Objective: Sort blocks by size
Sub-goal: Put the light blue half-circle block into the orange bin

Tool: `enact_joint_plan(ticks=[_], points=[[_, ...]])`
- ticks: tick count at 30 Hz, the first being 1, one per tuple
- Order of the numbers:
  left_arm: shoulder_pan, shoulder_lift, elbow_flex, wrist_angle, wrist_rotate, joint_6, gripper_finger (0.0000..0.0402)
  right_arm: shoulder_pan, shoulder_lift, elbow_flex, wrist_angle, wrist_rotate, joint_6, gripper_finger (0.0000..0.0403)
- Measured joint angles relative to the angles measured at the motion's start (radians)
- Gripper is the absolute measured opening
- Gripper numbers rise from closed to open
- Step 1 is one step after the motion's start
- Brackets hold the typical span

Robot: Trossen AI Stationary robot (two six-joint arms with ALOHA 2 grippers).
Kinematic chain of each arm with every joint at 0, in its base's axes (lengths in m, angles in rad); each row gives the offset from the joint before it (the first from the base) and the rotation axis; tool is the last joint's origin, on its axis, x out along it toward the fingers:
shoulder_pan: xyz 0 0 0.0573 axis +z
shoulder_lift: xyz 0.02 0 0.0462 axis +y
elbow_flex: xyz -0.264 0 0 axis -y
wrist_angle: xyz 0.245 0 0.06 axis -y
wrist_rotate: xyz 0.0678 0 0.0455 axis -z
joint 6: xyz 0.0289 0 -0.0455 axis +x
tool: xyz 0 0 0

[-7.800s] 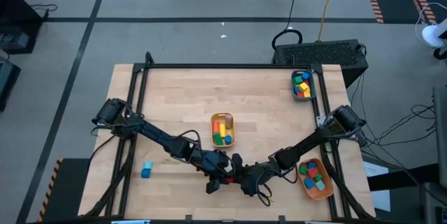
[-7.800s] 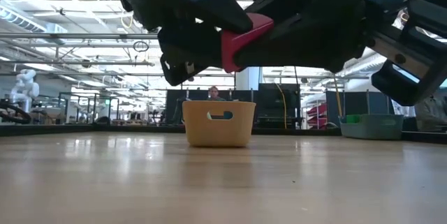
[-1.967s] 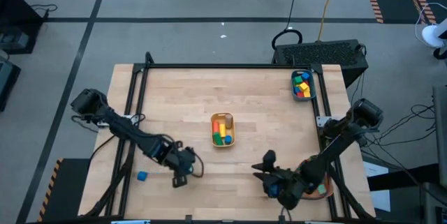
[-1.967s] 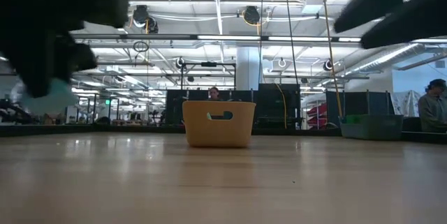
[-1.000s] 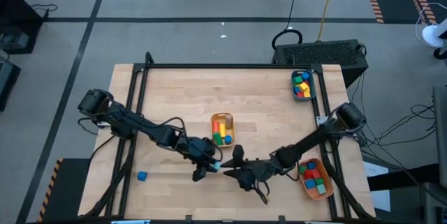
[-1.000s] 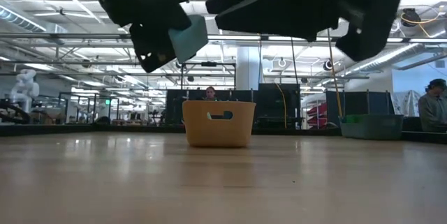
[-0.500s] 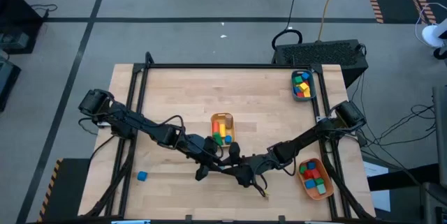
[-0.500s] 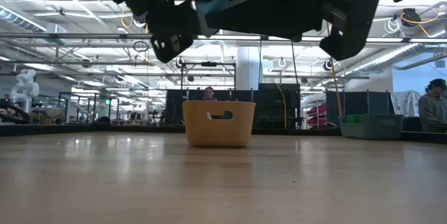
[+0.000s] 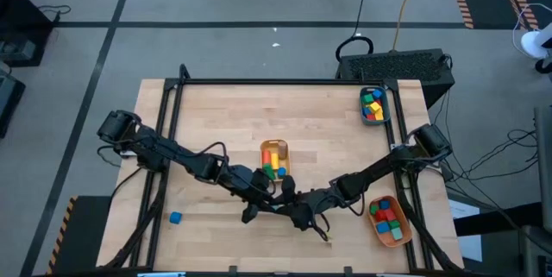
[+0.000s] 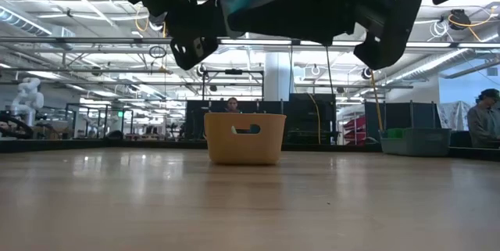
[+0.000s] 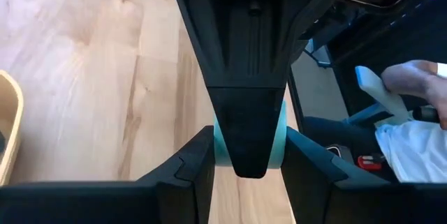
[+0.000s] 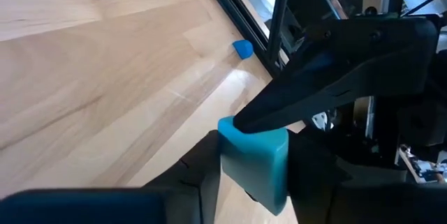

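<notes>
A wooden surface (image 9: 216, 113) carries three bins, and the yellow bin (image 9: 274, 160) sits centrally. Just in front of it, a cyan block (image 12: 253, 158) is held in mid-air between the left claw (image 9: 266, 199) and right claw (image 9: 286, 203), both clamped on it, seemingly for a handover. One blue block (image 9: 175, 217) is left loose, well to the left.

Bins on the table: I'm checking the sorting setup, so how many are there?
3. The yellow bin sits mid-table, the teal bin at the far right corner, and the orange bin at the near right edge. None seems hidden.
</notes>
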Motion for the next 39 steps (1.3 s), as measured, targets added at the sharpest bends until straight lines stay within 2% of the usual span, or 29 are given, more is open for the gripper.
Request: enact_joint_plan(ticks=[10,14,18,20,23,25,27,31,35,39], points=[[0.006,0.002,-0.002,0.035,0.029,-0.002,0.0145,-0.007,-0.002,0.001,0.009,-0.011,-0.011,0.0053],[0.015,0.002,-0.002,0.026,0.017,0.000,0.0146,-0.002,-0.001,0.000,0.005,-0.002,-0.003,0.0051],[0.033,-0.020,0.006,-0.060,0.092,-0.001,0.0146,0.017,-0.006,0.004,-0.023,0.028,0.014,0.0051],[0.028,-0.039,0.010,-0.123,0.098,-0.003,0.0147,0.031,-0.010,0.006,-0.041,0.074,0.036,0.0051],[0.015,-0.046,0.011,-0.157,0.084,-0.014,0.0147,0.046,-0.029,0.006,-0.106,0.088,0.071,0.0053],[0.007,-0.062,-0.002,-0.217,0.108,-0.027,0.0146,0.062,-0.047,-0.007,-0.195,0.048,0.111,0.0054],[0.003,-0.062,0.001,-0.196,0.117,-0.028,0.0146,0.074,-0.051,-0.006,-0.235,0.006,0.144,0.0053],[-0.011,-0.092,0.004,-0.166,0.111,-0.025,0.0147,0.084,-0.097,0.001,-0.312,0.043,0.191,0.0052],[-0.049,-0.109,0.002,-0.154,0.139,-0.002,0.0147,0.127,-0.148,-0.001,-0.465,0.028,0.306,0.0052],[-0.094,-0.108,0.002,-0.129,0.028,-0.001,0.0152,0.181,-0.230,-0.001,-0.631,0.055,0.437,0.0052]])
